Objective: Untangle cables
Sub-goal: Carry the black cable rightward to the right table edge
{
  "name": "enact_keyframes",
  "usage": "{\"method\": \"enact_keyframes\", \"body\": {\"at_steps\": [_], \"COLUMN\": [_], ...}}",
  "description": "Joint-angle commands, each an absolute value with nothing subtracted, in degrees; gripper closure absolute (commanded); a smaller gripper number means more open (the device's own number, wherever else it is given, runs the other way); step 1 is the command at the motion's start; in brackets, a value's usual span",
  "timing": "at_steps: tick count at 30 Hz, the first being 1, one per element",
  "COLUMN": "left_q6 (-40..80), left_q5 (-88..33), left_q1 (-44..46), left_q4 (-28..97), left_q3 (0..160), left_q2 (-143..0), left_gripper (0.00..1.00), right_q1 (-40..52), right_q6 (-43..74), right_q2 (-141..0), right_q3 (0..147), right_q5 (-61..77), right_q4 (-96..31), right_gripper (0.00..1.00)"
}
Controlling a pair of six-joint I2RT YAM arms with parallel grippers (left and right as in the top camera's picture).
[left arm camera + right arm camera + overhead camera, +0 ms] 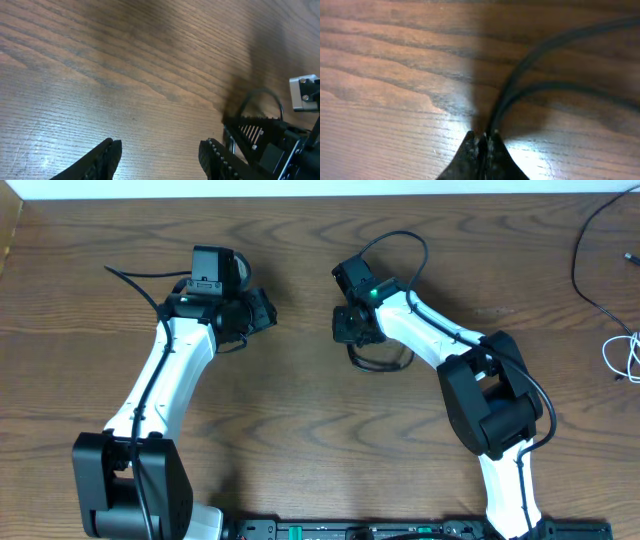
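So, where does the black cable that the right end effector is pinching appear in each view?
Overhead: the black cable is a small loop near the centre, just below the right end effector.
Left wrist: a thin arc at the right, above that end effector.
Right wrist: two strands running from the upper right down to the shut tips.
Shared landmark: the right end effector.

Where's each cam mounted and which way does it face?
Overhead: above the table, looking straight down; left arm and right arm show.
Right wrist: aimed down at the table; right gripper shows, shut on the black cable.
Left wrist: tilted down at the table; open left gripper shows.
Shared: all three show that cable.
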State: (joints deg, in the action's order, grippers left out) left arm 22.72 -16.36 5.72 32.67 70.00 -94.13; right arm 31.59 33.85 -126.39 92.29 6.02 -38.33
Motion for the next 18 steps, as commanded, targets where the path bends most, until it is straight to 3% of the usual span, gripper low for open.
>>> {"method": "enact_keyframes", "body": {"at_steps": [1, 9, 18], "left_q6": [23.20, 23.18, 23.18], "left_q5": [-15.81, -15.81, -15.81], "left_q1": [5.48, 5.48, 5.48], "left_q4": [32.77, 32.80, 32.77], "left_q3": [70.35, 70.35, 70.35], "left_q2": [-94.45, -94.45, -94.45], "left_gripper": [0.45, 0.45, 0.44], "right_q1": [31.97, 28.80, 15.49], "right_q6": [32.10, 16.19, 8.93], "right_q2": [-127.63, -122.32, -106.91], "right_q3": [92.03, 98.39, 109.56], "right_q5": [6.22, 12.01, 11.88], "right_q4": [-38.33, -45.04, -57.36], "right_gripper": [0.99, 0.99, 0.99]}}
